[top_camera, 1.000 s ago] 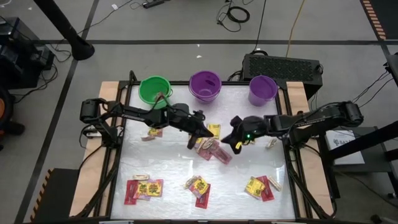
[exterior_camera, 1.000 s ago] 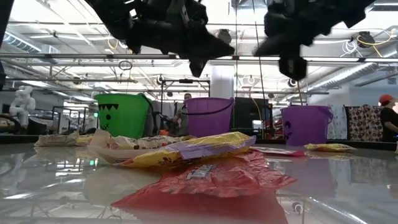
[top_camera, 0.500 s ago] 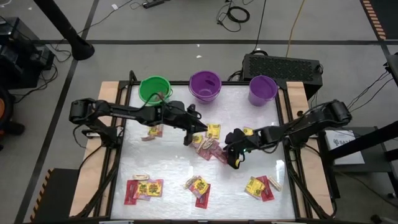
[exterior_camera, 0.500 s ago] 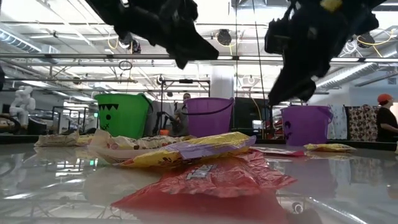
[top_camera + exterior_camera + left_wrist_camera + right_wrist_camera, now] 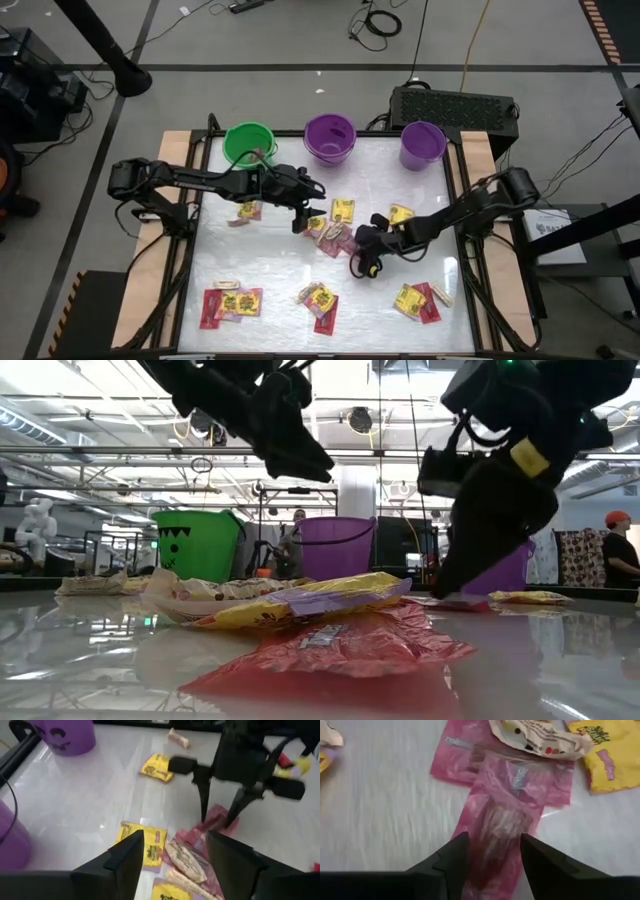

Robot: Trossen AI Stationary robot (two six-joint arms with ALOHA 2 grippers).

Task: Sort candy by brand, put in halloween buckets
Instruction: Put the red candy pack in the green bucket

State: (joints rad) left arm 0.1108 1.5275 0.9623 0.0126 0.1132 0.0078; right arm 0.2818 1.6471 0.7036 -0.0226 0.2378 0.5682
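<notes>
Since the earlier frames the right gripper [image 5: 358, 266] has moved lower and toward the table's [image 5: 270, 270] centre; its fingers [image 5: 451, 857] are spread apart, straddling the near end of a pink candy packet [image 5: 502, 822] that lies flat in the central pile, not yet clamped. The left gripper [image 5: 297, 224] has shifted slightly back toward the left, above the same pile, fingers [image 5: 122, 857] released and empty. The green bucket [image 5: 249, 145], deep purple bucket [image 5: 329, 137] and lavender bucket [image 5: 422, 145] remain along the far edge.
</notes>
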